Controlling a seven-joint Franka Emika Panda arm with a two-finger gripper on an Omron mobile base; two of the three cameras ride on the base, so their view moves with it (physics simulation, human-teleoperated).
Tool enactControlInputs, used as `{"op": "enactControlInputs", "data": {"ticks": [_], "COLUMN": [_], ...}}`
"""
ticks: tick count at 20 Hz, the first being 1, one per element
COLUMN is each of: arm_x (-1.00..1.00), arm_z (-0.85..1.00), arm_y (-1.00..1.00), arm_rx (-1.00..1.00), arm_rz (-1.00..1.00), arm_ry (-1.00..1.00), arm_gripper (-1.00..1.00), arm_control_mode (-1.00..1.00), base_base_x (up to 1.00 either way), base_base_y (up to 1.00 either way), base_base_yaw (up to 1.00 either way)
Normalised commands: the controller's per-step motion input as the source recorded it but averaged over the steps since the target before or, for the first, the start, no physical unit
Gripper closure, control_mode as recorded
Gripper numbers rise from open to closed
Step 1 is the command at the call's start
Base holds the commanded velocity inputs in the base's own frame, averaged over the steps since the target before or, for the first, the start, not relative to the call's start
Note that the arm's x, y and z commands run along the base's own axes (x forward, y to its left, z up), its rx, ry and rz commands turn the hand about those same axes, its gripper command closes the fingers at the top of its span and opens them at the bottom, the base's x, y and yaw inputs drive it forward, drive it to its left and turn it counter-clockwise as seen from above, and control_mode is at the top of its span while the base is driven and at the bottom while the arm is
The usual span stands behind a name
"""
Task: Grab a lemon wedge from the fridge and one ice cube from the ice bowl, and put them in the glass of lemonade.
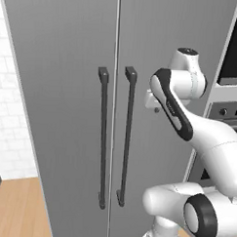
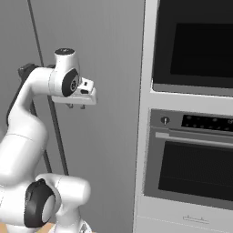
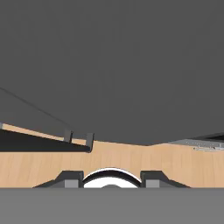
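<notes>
The fridge (image 1: 67, 113) stands with both grey doors closed, its two long dark bar handles (image 1: 103, 139) side by side along the centre seam. To its right is the black oven and microwave column (image 2: 191, 113), set in a pale frame. The white arm rises in front of the fridge's right door, and the hand (image 2: 76, 106) hangs in front of that door, just right of the upper part of the right handle, pointing downward and touching nothing. In the hand view the two finger tips (image 3: 72, 179) stand apart with nothing between them, the gap partly open. Below them that view looks down the grey door face to the wooden floor (image 3: 131, 162), with the lower ends of the two handles (image 3: 78, 139) showing at the left and the base of the oven column at the right edge.
</notes>
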Motion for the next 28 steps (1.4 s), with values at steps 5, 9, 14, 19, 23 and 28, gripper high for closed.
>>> {"op": "enactControlInputs", "data": {"ticks": [5,9,14,19,23,28], "arm_x": [-0.5,-0.73,-0.35,-0.18,-0.03,0.0], "arm_z": [0.0,-0.05,-0.2,-0.48,-0.23,0.0], "arm_y": [0.0,0.0,0.0,0.0,0.01,0.0], "arm_rx": [0.0,0.0,0.03,0.01,0.0,0.0], "arm_rz": [0.0,-0.01,-0.08,-0.08,-0.02,0.0], "arm_ry": [-0.01,0.0,0.0,0.0,0.0,0.0], "arm_gripper": [-1.0,-1.0,-1.0,-1.0,-1.0,-1.0], "arm_control_mode": [-1.0,-1.0,-1.0,-1.0,1.0,1.0], "base_base_x": [0.0,0.0,0.0,0.0,-0.01,-0.01], "base_base_y": [0.0,0.0,0.0,0.0,0.14,0.9], "base_base_yaw": [0.0,0.0,0.0,0.0,-0.02,-0.07]}}
